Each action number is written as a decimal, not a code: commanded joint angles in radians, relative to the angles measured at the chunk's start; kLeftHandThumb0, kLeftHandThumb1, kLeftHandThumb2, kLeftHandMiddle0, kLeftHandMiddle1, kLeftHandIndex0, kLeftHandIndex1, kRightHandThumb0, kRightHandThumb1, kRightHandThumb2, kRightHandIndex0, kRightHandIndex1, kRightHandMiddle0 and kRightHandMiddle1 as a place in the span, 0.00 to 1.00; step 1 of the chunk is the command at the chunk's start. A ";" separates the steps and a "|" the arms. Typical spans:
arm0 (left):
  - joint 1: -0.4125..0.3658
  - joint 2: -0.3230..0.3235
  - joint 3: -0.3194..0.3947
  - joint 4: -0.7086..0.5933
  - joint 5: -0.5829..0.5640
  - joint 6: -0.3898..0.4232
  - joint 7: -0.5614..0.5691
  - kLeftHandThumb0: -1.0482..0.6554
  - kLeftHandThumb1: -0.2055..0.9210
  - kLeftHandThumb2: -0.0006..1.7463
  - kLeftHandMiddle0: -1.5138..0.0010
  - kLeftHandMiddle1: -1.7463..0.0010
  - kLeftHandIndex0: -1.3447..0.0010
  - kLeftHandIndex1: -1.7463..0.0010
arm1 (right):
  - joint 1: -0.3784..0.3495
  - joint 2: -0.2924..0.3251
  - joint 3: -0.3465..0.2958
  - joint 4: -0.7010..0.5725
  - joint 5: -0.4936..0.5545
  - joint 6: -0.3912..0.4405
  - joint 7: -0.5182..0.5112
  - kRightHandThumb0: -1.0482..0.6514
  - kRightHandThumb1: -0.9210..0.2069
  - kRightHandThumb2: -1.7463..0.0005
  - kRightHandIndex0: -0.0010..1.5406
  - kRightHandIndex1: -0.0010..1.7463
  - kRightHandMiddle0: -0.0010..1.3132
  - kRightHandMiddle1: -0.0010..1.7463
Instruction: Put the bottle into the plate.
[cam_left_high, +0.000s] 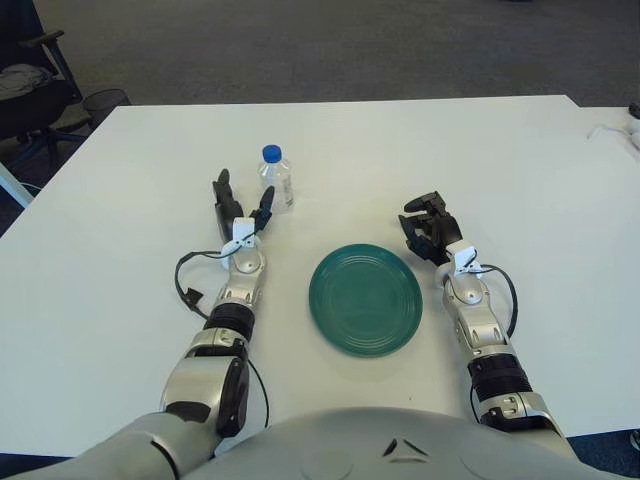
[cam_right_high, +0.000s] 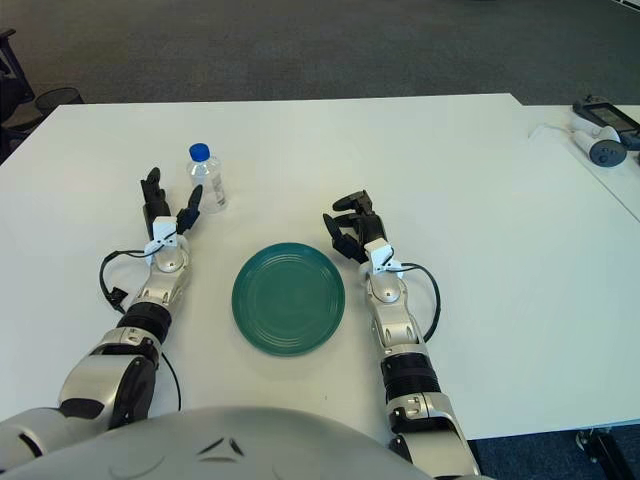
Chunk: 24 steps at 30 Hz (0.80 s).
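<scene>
A small clear bottle (cam_left_high: 275, 179) with a blue cap stands upright on the white table, behind and left of the green plate (cam_left_high: 365, 299). My left hand (cam_left_high: 241, 205) is just in front and left of the bottle, fingers spread and pointing forward, one dark finger close beside the bottle's base, nothing held. My right hand (cam_left_high: 429, 227) shows just right of the plate's far edge, fingers loosely curled and holding nothing.
The white table (cam_left_high: 120, 230) stretches wide around both arms. A chair and bin (cam_left_high: 60, 100) stand off the far left corner. A grey device with a white cable (cam_right_high: 600, 135) lies at the far right.
</scene>
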<state>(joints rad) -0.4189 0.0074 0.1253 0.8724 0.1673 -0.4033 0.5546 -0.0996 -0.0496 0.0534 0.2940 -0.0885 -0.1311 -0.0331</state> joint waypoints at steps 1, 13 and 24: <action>0.001 -0.001 -0.004 0.032 -0.003 0.009 0.007 0.01 1.00 0.17 1.00 0.55 1.00 0.58 | 0.042 0.003 0.011 0.032 0.001 0.057 0.024 0.61 0.05 0.71 0.28 0.81 0.11 1.00; -0.017 0.005 -0.005 0.079 -0.010 0.014 -0.001 0.02 1.00 0.16 1.00 0.53 1.00 0.61 | 0.036 -0.001 0.012 0.050 -0.006 0.051 0.021 0.61 0.05 0.71 0.27 0.81 0.10 1.00; -0.026 0.012 -0.019 0.093 0.001 0.010 -0.001 0.01 1.00 0.15 1.00 0.48 1.00 0.57 | 0.029 -0.002 0.012 0.064 0.001 0.051 0.031 0.61 0.05 0.71 0.27 0.81 0.10 1.00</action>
<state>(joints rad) -0.4577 0.0166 0.1130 0.9394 0.1688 -0.4143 0.5576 -0.1044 -0.0527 0.0521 0.3061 -0.0887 -0.1339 -0.0303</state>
